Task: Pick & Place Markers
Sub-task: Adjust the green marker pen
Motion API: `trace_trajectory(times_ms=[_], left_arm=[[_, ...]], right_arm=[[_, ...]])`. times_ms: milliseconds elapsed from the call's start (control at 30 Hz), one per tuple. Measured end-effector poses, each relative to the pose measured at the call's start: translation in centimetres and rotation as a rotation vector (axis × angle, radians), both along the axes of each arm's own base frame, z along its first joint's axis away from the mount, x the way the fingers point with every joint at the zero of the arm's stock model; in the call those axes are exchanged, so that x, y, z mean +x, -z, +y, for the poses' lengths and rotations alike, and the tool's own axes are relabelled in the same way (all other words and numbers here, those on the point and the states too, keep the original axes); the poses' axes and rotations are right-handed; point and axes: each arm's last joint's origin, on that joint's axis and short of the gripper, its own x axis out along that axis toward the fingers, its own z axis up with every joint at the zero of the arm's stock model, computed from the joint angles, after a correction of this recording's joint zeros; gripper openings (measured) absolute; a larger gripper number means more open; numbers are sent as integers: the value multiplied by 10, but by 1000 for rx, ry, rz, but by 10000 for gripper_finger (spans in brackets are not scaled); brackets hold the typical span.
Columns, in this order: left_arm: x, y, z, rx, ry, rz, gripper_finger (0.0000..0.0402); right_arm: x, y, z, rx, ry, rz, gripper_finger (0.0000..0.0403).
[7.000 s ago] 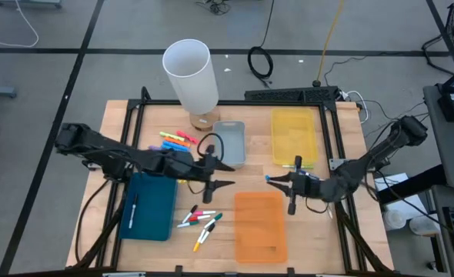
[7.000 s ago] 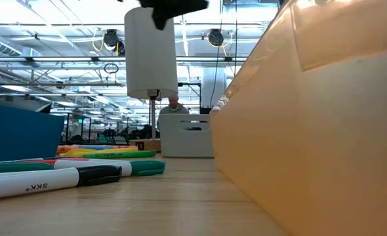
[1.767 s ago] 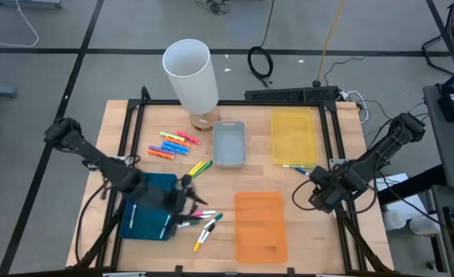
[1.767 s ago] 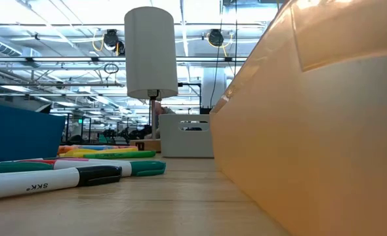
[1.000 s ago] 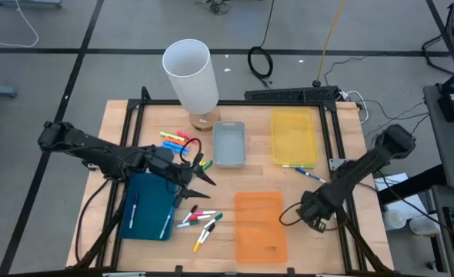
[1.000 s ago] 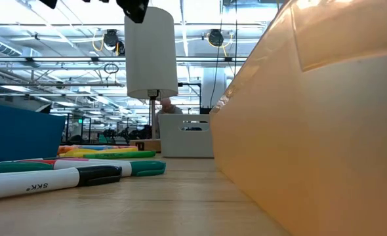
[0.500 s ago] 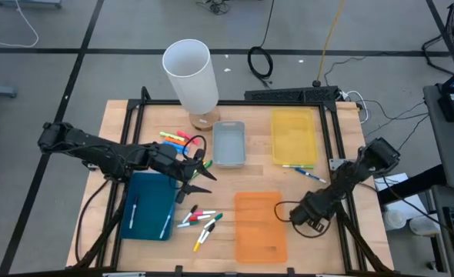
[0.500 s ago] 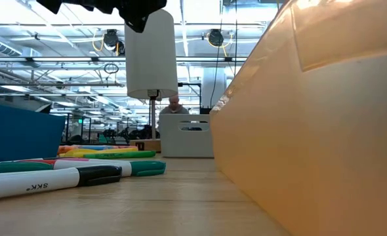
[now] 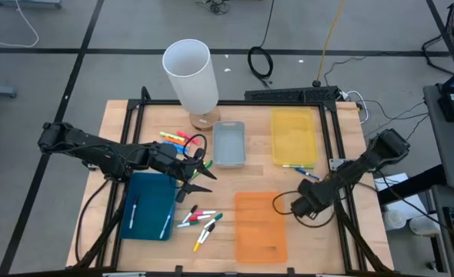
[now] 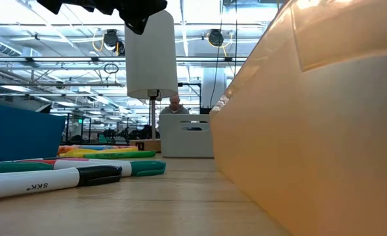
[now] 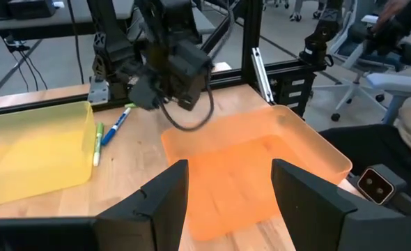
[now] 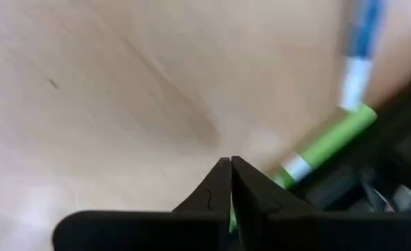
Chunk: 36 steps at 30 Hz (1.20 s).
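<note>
Left claw hangs above the counter, between the blue tray and the grey tray. Its two fingers stand apart with nothing between them. In its wrist view the orange tray lies beyond the fingers.

Right claw sits low, just beside the right edge of the orange tray and below the yellow tray. Its fingers are pressed together and hold nothing.

Markers are in four places:
- A bright group of orange, pink, yellow and green ones lies on the counter left of the grey tray, near the foot of the white cylinder.
- A scattered group of white-bodied ones with coloured caps lies between the blue tray and the orange tray. The low view shows these close up; the nearest is white with a black cap, and another has a green cap.
- Two white ones lie inside the blue tray.
- A green one and a blue one lie on the counter at the near edge of the yellow tray, close to the right claw. Both show in the right wrist view: green and blue.

A person shows in the room behind the grey tray in the low view.
</note>
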Motion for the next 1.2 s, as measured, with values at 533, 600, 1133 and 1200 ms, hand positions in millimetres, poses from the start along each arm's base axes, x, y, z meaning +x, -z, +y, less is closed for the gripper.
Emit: trace_trajectory(times_ms=[533,600,1133,1200], left_arm=[[-1,4,0,-31,-14,16,212],[-1,4,0,-30,-13,16,212],[-1,4,-2,-39,-7,24,212],[-1,4,-2,-39,-7,22,212]], right_arm=[[-14,0,-11,-116,76,189,0],[-12,2,-8,-94,88,208,0],[-6,9,20,288,160,220,0],[-10,11,23,343,184,264,0]])
